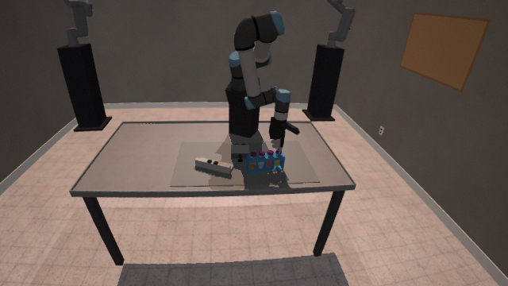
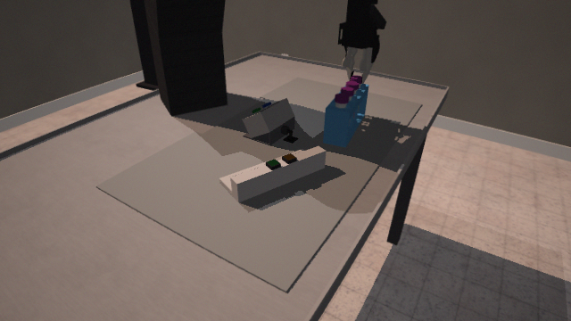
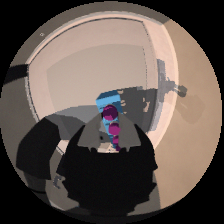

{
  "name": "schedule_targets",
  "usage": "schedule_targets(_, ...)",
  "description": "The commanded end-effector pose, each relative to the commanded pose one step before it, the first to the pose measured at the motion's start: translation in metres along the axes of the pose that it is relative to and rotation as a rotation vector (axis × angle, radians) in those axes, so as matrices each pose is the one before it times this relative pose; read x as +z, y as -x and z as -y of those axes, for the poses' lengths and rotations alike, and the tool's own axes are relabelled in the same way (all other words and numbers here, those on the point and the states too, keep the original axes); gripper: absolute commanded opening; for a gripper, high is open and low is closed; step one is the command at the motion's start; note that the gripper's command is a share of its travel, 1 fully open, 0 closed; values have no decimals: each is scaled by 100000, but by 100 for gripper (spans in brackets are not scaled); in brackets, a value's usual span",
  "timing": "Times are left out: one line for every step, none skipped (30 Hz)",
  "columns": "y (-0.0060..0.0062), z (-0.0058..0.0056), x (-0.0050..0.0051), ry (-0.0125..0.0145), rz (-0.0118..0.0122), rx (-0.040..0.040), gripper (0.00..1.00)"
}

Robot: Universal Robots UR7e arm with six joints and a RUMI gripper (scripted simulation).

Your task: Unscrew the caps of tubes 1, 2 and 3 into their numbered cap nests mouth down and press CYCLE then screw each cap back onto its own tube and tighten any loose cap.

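My gripper (image 1: 280, 149) (image 2: 357, 76) (image 3: 110, 112) points down at the end of the blue decapping station (image 1: 265, 170) (image 2: 335, 127) (image 3: 108, 98). It is shut on the magenta cap of tube 1, which still sits over its tube; the fingers partly hide it. The caps of tube 2 (image 1: 270, 152) (image 2: 352, 84), tube 3 (image 1: 262, 153) (image 2: 347, 91) and tube 4 (image 1: 253, 154) (image 2: 342, 98) are on their tubes. The white cap tray (image 1: 223, 168) (image 2: 285, 179) has a green lamp (image 2: 273, 164) and an amber lamp (image 2: 289, 158), both dark. No cap shows in its nests, which are mostly hidden.
The grey key housing (image 1: 240, 150) (image 2: 270, 126) with its green key (image 2: 256, 110) and blue key (image 2: 267, 105) stands between the arm's base and the cap tray. A small black object (image 1: 240, 158) (image 2: 289, 135) is beside the housing, near the station.
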State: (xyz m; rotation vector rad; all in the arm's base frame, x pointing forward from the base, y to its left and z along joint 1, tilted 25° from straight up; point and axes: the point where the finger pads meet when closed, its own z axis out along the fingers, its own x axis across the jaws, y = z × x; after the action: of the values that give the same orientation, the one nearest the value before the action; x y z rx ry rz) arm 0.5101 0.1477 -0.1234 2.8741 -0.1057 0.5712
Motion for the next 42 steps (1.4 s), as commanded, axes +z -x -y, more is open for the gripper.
schedule_targets(-45,28,-46,-785,-168,-17920,0)
schedule_targets(0,0,-3,0,0,-5000,0)
schedule_targets(0,4,-4,1,0,-4998,0)
schedule_targets(0,-6,-1,-2,0,-5002,0)
schedule_targets(0,0,-3,0,0,-5000,0)
schedule_targets(0,0,-3,0,0,-5000,0)
schedule_targets(0,0,-3,0,0,-5000,0)
schedule_targets(0,0,-3,0,0,-5000,0)
schedule_targets(0,0,-3,0,0,-5000,0)
schedule_targets(0,0,-3,0,0,-5000,0)
schedule_targets(0,0,-3,0,0,-5000,0)
schedule_targets(0,0,-3,0,0,-4720,0)
schedule_targets(-1,2,0,1,0,0,0)
schedule_targets(0,0,0,0,0,0,0)
schedule_targets(0,0,0,0,0,0,0)
schedule_targets(0,-1,0,-1,0,0,0)
schedule_targets(0,0,0,0,0,0,0)
schedule_targets(0,0,0,0,0,0,0)
schedule_targets(0,0,0,0,0,0,35)
schedule_targets(0,0,0,0,0,0,35)
schedule_targets(-4,5,-2,2,1,2,35)
schedule_targets(1,-2,1,-1,0,-1,35)
schedule_targets(1,-1,0,-1,0,0,35)
schedule_targets(1,-1,0,0,0,0,35)
schedule_targets(0,0,0,0,0,0,35)
schedule_targets(-1,1,-1,22,18,80,35)
schedule_targets(0,0,0,-8,-6,-28,35)
schedule_targets(0,0,0,-1,-1,-3,35)
schedule_targets(0,0,0,0,0,2,35)
schedule_targets(3,-3,3,-15,-12,8282,35)
schedule_targets(0,0,0,0,0,0,35)
schedule_targets(0,0,0,0,0,0,35)
schedule_targets(1,-1,0,0,0,8333,35)
schedule_targets(1,-1,0,0,0,8333,35)
schedule_targets(-2,3,-1,1,1,8334,35)
schedule_targets(1,-1,0,-12,-7,7015,35)
schedule_targets(0,1,0,12,6,1318,35)
schedule_targets(1,-1,0,0,0,8333,35)
schedule_targets(1,-1,0,-38,-14,7033,35)
schedule_targets(-1,1,0,38,12,1300,35)
schedule_targets(0,-1,0,0,0,8333,35)
schedule_targets(1,-1,0,-51,-11,7087,35)
